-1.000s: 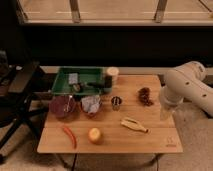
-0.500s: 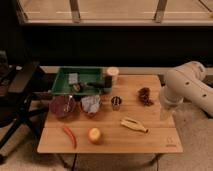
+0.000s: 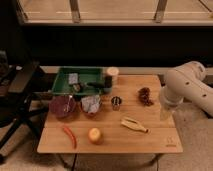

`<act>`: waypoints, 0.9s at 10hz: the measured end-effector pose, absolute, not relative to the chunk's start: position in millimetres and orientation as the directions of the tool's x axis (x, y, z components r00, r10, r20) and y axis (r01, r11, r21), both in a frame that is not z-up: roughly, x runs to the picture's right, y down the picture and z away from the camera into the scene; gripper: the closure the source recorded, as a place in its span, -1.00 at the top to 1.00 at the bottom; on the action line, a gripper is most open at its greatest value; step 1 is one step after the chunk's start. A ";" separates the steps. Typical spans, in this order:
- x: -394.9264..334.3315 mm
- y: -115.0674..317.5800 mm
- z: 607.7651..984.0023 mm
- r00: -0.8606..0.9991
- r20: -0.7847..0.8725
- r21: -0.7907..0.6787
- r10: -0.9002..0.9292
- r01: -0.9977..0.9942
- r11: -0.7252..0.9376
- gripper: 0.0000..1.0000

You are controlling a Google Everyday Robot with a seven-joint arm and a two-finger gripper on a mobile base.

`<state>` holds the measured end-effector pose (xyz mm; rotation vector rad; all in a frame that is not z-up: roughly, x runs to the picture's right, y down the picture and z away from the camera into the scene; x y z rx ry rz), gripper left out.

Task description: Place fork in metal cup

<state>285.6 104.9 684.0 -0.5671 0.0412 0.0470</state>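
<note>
1. Wooden surface [image 3: 155,135] below me, busy on its left half, with my pale arm [image 3: 187,87] coming in from the right.
2. At the arm's low end my claw [image 3: 166,111] hangs over the right edge of the surface, well apart from the task's things. I cannot tell from here whether it is spread or pressed together.
3. Near the middle, the metal cup [image 3: 116,102] stands upright. It is small and shiny with a dark inside, just right of the grey bowl [image 3: 91,104].
4. Back left, what looks like the fork [image 3: 97,85] is a thin dark streak lying in the right part of the green tray [image 3: 65,80]. It is too slim for me to make out its tines.
5. Just beside the tray's right end, the cream cup [image 3: 112,75] stands upright behind the metal cup.
6. Left of the grey bowl sits the dark red bowl [image 3: 64,106], close beside it.
7. Along the front, left to right, are the red chilli [image 3: 69,136], the round orange fruit [image 3: 94,135] and the yellowish banana-like piece [image 3: 134,124].
8. Between the metal cup and my arm lies a reddish-brown cluster [image 3: 145,96].
</note>
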 end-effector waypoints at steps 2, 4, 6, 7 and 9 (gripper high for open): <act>286.9 102.8 683.1 0.998 -0.060 -0.536 0.024 -0.053 0.842 0.30; 278.9 83.8 681.2 0.998 -0.055 -0.549 -0.007 -0.024 0.835 0.30; 250.8 50.9 674.6 1.000 -0.010 -0.576 -0.017 0.008 0.817 0.30; 233.0 40.1 673.8 1.000 0.024 -0.603 0.006 0.010 0.798 0.30; 189.0 29.4 681.1 0.987 0.059 -0.669 0.151 -0.073 0.740 0.30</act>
